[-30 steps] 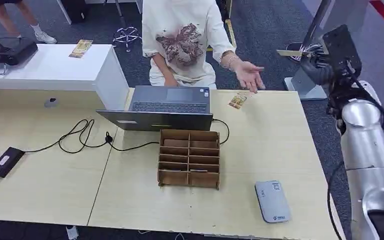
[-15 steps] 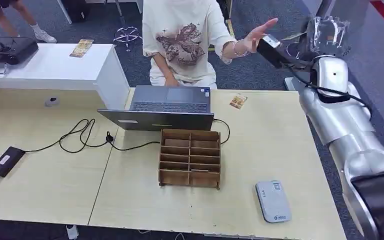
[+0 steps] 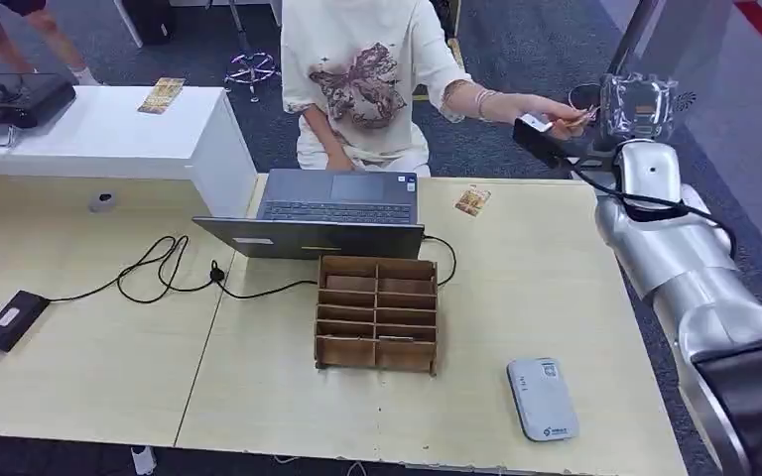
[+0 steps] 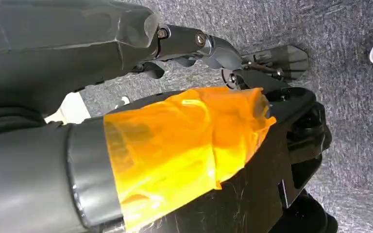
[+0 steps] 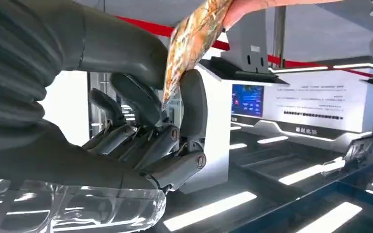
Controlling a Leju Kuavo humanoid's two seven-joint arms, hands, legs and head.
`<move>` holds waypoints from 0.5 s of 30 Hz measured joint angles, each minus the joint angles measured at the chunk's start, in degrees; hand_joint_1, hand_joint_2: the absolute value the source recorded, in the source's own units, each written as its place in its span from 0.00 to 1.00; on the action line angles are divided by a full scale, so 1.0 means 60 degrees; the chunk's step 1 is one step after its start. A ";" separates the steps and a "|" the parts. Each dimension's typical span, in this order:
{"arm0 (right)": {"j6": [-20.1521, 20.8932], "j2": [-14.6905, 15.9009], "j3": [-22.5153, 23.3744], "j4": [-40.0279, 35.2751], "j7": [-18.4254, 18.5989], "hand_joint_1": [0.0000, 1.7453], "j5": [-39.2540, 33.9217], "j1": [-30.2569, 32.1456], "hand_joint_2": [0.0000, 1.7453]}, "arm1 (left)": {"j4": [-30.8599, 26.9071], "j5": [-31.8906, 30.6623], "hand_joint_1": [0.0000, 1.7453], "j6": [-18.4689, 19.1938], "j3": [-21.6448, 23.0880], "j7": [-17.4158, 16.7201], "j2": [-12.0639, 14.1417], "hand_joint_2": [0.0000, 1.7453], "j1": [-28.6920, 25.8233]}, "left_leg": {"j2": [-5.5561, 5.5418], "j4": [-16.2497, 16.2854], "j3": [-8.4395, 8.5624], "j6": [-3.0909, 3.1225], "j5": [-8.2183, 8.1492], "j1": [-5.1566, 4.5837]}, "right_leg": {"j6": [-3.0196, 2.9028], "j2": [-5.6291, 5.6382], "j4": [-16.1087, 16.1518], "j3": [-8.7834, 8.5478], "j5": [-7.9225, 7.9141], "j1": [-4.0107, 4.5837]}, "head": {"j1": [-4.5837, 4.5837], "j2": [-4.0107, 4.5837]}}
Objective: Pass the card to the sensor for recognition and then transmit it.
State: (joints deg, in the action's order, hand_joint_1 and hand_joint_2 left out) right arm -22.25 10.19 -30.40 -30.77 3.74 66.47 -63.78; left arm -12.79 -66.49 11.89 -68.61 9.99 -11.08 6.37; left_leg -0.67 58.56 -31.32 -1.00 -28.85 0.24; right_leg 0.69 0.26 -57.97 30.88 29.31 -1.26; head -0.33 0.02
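Head view: right hand (image 3: pixel 556 139) raised at person's hand (image 3: pixel 546 112), card (image 3: pixel 577 120) between them; sensor (image 3: pixel 542 399) on surface (image 3: pixel 516 288), well apart. Right wrist view: card pinched by thumb and fingers (image 5: pixel 145 104), person's fingertip on it. Looks like handover underway. Left hand: open, empty.

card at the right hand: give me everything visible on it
The card is thin and flat, printed in a mottled orange, brown and green pattern, and looks like glossy card or plastic. In the right wrist view it is seen nearly edge-on and tilted, its lower end between the thumb and a dark finger of the right hand, while a person's fingertips hold its upper end. In the head view it is a small sliver at that hand, raised beyond the table's far right edge. Its print cannot be read.
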 joint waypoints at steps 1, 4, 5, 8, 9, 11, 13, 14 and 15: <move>-0.0007 -0.0004 0.0040 0.0007 -0.0040 0.80 -0.0044 0.0011 1.00 | 0.0000 0.0004 0.00 -0.0004 0.0000 0.0000 0.0000 0.00 -0.0002 | 0.0000 0.0000 0.0000 0.0000 0.0000 0.0000 | 0.0000 0.0000 -0.0001 0.0000 0.0000 0.0000 | 0.0000 -0.0004; -0.0007 -0.0051 0.0255 0.0033 -0.0251 0.83 -0.0332 0.0035 1.00 | 0.0000 0.0004 0.00 -0.0011 0.0000 0.0000 0.0007 0.00 -0.0011 | 0.0000 0.0000 -0.0002 0.0000 0.0000 0.0000 | 0.0000 0.0000 -0.0001 0.0001 0.0000 0.0000 | 0.0000 -0.0004; 0.0004 -0.0073 0.0324 0.0040 -0.0302 0.80 -0.0408 0.0038 1.00 | 0.0000 0.0004 0.00 -0.0015 0.0000 0.0000 0.0011 0.00 -0.0015 | 0.0000 0.0000 -0.0002 0.0000 0.0000 0.0000 | 0.0000 0.0000 -0.0002 0.0001 0.0000 0.0000 | 0.0000 -0.0004; 0.0080 -0.0149 0.0575 0.0040 -0.0506 0.56 -0.0637 0.0053 1.00 | 0.0000 0.0004 0.00 -0.0036 0.0000 0.0000 0.0015 0.00 -0.0025 | 0.0000 0.0000 -0.0006 0.0000 0.0000 -0.0001 | 0.0000 -0.0001 -0.0002 0.0004 0.0000 -0.0001 | 0.0000 -0.0003; 0.0131 -0.0185 0.0670 0.0040 -0.0568 0.18 -0.0692 0.0058 1.00 | 0.0000 0.0007 0.00 -0.0040 0.0000 0.0000 0.0018 0.00 -0.0026 | -0.0001 0.0000 -0.0008 0.0000 0.0000 -0.0001 | 0.0000 -0.0001 -0.0001 0.0005 0.0000 -0.0001 | 0.0000 -0.0003; 0.0225 -0.0237 0.0802 0.0040 -0.0615 0.00 -0.0791 0.0063 1.00 | 0.0000 0.0007 0.00 -0.0044 0.0000 0.0000 0.0026 0.00 -0.0026 | -0.0001 0.0000 -0.0010 0.0000 0.0000 -0.0001 | 0.0000 -0.0002 -0.0002 0.0006 0.0000 -0.0001 | 0.0000 0.0000; 0.0324 -0.0284 0.0933 0.0040 -0.0659 0.00 -0.0838 0.0067 1.00 | 0.0000 0.0011 0.00 -0.0047 0.0000 0.0000 0.0029 0.00 -0.0025 | 0.0000 0.0000 -0.0010 0.0000 0.0000 -0.0001 | 0.0000 0.0000 -0.0002 0.0008 0.0000 -0.0001 | 0.0000 -0.0004; 0.0335 -0.0302 0.0980 0.0040 -0.0685 0.00 -0.0889 0.0071 1.00 | 0.0000 0.0015 0.00 -0.0055 0.0000 0.0000 0.0036 0.00 -0.0026 | 0.0000 0.0001 -0.0010 0.0000 0.0000 -0.0001 | 0.0000 0.0000 -0.0001 0.0009 0.0000 -0.0001 | 0.0000 0.0000; 0.0332 -0.0313 0.1049 0.0033 -0.0747 0.00 -0.1002 0.0077 1.00 | 0.0000 0.0033 0.00 -0.0066 0.0000 0.0000 0.0036 0.00 -0.0026 | 0.0000 0.0001 -0.0010 0.0000 0.0000 -0.0001 | 0.0000 0.0000 -0.0001 0.0009 0.0000 -0.0001 | 0.0004 -0.0004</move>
State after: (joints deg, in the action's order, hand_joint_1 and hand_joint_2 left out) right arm -20.26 8.31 -24.11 -30.58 -0.74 60.45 -63.32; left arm -12.79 -66.29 11.50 -68.61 9.99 -10.86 6.21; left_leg -0.67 58.57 -31.38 -1.00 -28.85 0.24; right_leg 0.69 0.26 -57.98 30.93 29.31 -1.26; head -0.31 0.00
